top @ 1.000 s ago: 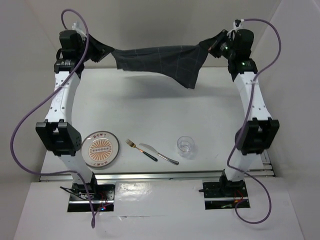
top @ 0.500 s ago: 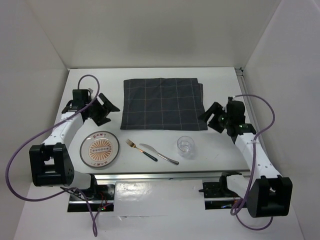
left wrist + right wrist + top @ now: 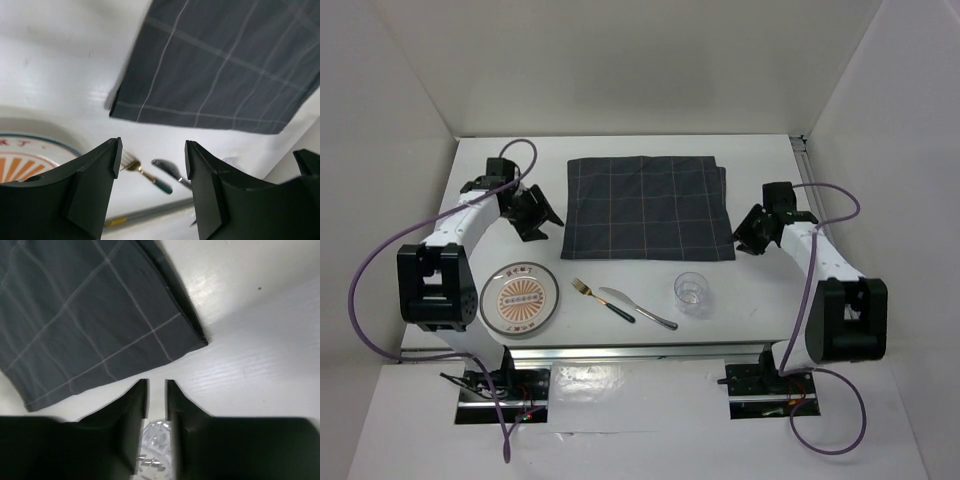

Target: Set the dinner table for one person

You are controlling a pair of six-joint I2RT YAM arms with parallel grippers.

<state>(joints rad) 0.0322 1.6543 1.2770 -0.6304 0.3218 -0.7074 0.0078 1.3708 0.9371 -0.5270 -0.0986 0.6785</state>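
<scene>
A dark grey cloth point(image 3: 648, 208) with thin light grid lines lies spread flat on the white dinner table point(image 3: 750, 170). In front of it lie a patterned plate point(image 3: 520, 298), a gold fork point(image 3: 602, 298), a knife point(image 3: 638, 308) and a clear glass point(image 3: 691, 293). My left gripper point(image 3: 538, 212) hovers just off the cloth's left edge, open and empty point(image 3: 152, 165); the fork point(image 3: 145, 175) and knife point(image 3: 172, 172) show between its fingers. My right gripper point(image 3: 750, 232) sits off the cloth's near right corner point(image 3: 195, 337). Its jaws point(image 3: 156, 387) stand a narrow gap apart, holding nothing, with the glass point(image 3: 157, 440) below.
White walls enclose the table on the left, back and right. Purple cables loop from both arms. The arm bases and a metal rail point(image 3: 650, 350) run along the near edge.
A second ago both grippers held the cloth stretched in the air at the back. They let go; it lies flat, and both arms have dropped to its sides.
</scene>
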